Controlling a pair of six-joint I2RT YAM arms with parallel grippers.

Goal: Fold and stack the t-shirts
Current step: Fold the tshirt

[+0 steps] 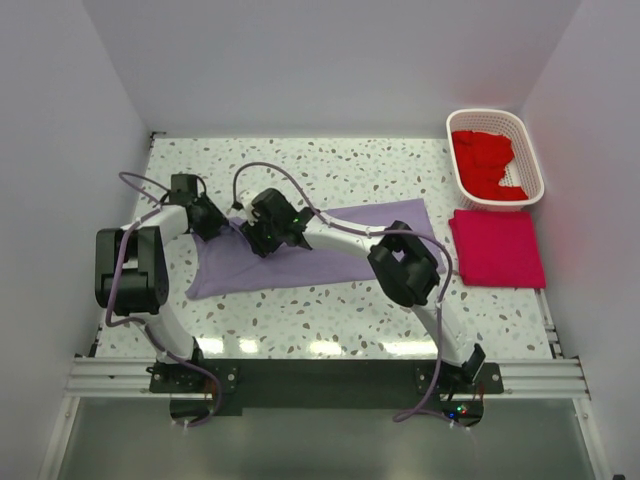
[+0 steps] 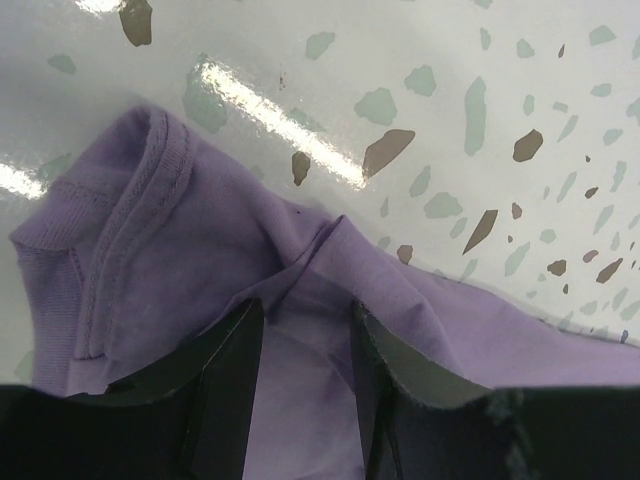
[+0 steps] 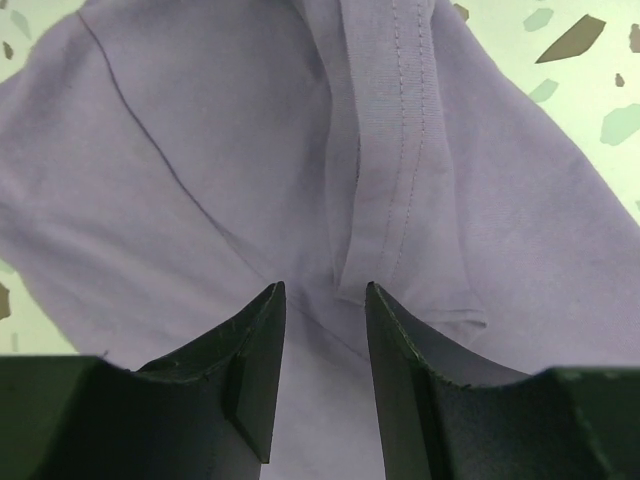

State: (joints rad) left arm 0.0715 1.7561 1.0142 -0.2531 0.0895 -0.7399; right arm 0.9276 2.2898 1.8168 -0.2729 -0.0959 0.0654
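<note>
Overhead first. Item in hand: lavender t-shirt [image 1: 300, 268], spread crosswise on the desk [image 1: 330, 320] from centre toward 9 o'clock, rumpled, not yet folded. Finished: crimson-pink t-shirt [image 1: 497, 248], folded into a flat square at 3 o'clock by the desk's edge, judged the base of the stack. Outstanding: red t-shirts [image 1: 485, 165], heaped in the white basket [image 1: 533, 160] at 2 o'clock, just beyond the folded one. Judged progress: early, with one folded, one being worked and a heap waiting. Positioned at the 10 o'clock corner of the lavender cloth: left hand [image 1: 215, 225]. Just beside it, toward 3 o'clock and over the same upper edge: right hand [image 1: 260, 240].

Next, left wrist view. Fingers of the left hand [image 2: 306, 320] set apart with a gap, lavender cloth filling that gap and running on toward 12 o'clock. Ribbed neckband [image 2: 150, 190] at 10 o'clock of the fingertips, a raised crease leading in from 1 o'clock. Bare speckled desk beyond. Pinched or merely straddled: cannot tell.

Last, right wrist view. Fingers of the right hand [image 3: 322, 300] likewise parted, a double-stitched hem [image 3: 400, 150] descending from 12 o'clock and ending right between the tips. Cloth filling nearly the whole view, desk only at the corners. Grip on the hem or not: cannot tell.
</note>
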